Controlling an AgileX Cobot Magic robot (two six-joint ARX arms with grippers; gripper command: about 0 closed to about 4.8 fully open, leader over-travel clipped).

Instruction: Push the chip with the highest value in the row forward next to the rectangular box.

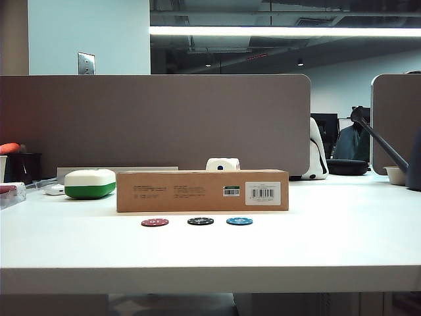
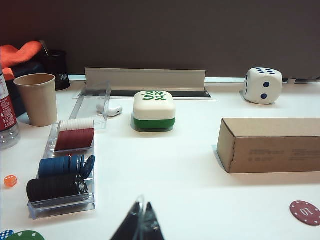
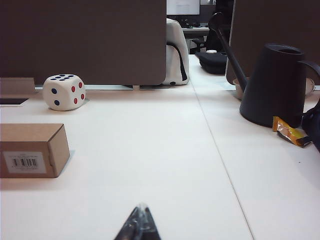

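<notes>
Lying untouched mid-row before the rectangular box (image 1: 202, 190), the chip (image 1: 200, 221) is awaited; left pincer (image 2: 141, 220) and right pincer (image 3: 140, 222) are held closed, well back.

Left gripper (image 2: 140, 225) is held level over the table, fingertips together; right gripper (image 3: 139, 225) likewise, fingertips closed.

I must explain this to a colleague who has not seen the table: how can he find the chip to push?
Find the long brown cardboard box on the white table. Before it lie three chips in a row; take the middle, black chip, between red and blue.
</notes>
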